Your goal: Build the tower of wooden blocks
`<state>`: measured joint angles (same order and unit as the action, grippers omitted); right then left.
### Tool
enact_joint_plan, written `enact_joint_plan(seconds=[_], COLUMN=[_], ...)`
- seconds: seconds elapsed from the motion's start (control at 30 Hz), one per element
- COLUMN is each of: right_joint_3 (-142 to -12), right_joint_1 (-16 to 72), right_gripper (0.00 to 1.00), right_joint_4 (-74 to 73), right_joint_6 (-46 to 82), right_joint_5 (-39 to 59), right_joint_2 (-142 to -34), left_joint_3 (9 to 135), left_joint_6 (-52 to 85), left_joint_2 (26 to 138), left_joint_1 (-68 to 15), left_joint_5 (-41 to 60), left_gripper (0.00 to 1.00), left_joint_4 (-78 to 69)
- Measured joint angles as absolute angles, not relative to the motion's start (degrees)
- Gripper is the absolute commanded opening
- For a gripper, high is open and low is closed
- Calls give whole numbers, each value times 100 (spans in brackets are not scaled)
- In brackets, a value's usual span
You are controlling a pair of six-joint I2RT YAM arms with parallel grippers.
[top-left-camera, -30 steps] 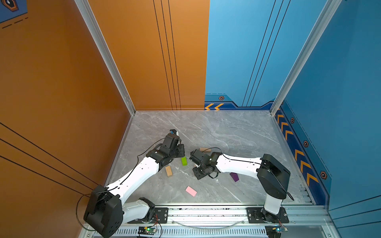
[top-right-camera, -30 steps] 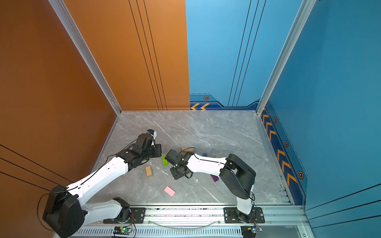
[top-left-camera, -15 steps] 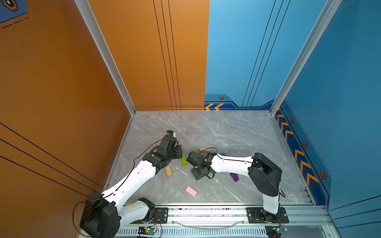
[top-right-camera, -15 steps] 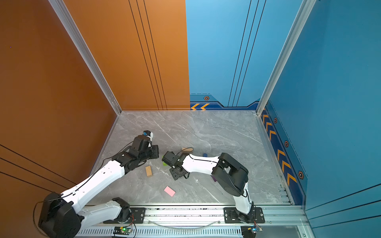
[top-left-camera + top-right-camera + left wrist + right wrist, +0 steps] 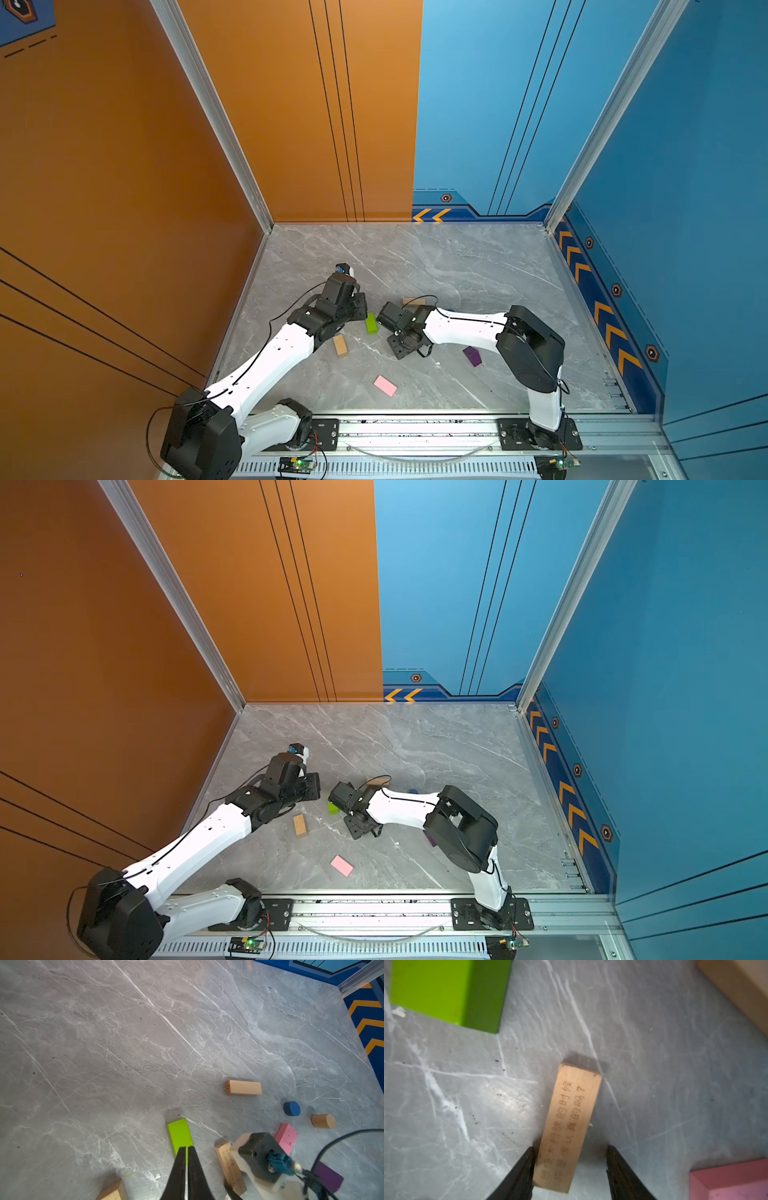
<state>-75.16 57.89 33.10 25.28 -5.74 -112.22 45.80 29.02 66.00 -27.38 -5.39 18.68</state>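
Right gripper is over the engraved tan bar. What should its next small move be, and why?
Probably close the right gripper on the engraved tan bar: the jaws stand open astride one end, touching one edge with a gap at the other, and the bar lies flat on the table, not yet gripped.

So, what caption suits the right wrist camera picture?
Right claw, open, straddling an engraved tan block on the grey marble table, lime-green block and pink slab nearby.

Engraved Chinese ending "的时候", "的吗?" on a tan bar (image 5: pixel 569 1126); "12" on the end of a second tan bar (image 5: pixel 243 1087).
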Motion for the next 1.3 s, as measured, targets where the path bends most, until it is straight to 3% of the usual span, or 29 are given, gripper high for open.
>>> enact_joint_plan(seconds=[0.77,1.07,1.17,1.3], right_joint_3=[-7426,-7199,-7087,-6831], right_joint_1=[5251,5242,5196,5009], right_gripper=[55,55,42,13], right_joint_4=[3310,3395,3385,3188], right_joint_6=[2375,2377,2364,2403], right_joint_5=[-738,-735,-659,-357], right_joint_2=[-11128,-10350,-10079,-9894], left_joint_3=[4613,4864,4943,5089], left_joint_6=[2967,2967,2971,2987], left_joint_2=[7295,7961,8143,8377], left_joint_1=[-2777,-3116,-3253,-3402], left_joint_5=[-454,-213,-128,-30], left_gripper=[8,9,8,7], left_joint_4=[1741,1721,1721,1754])
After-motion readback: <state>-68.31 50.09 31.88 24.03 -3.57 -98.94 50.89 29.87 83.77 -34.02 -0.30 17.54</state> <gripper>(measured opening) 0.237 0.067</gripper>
